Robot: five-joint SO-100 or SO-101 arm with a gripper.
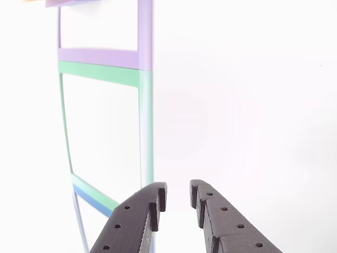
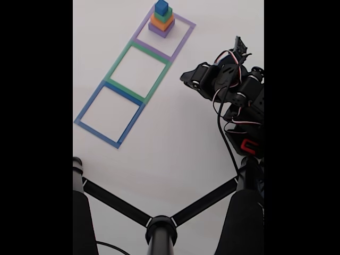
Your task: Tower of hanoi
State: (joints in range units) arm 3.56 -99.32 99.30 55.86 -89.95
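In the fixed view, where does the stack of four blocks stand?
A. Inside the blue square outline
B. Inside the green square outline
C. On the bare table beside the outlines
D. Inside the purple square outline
D. The stack of four blocks, blue block on top, stands inside the purple square outline.

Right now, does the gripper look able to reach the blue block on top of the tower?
Probably yes. The blue block sits uncovered on top of the stack in the purple outline, and the bare table lies between it and the gripper, whose jaws stand slightly apart, holding nothing.
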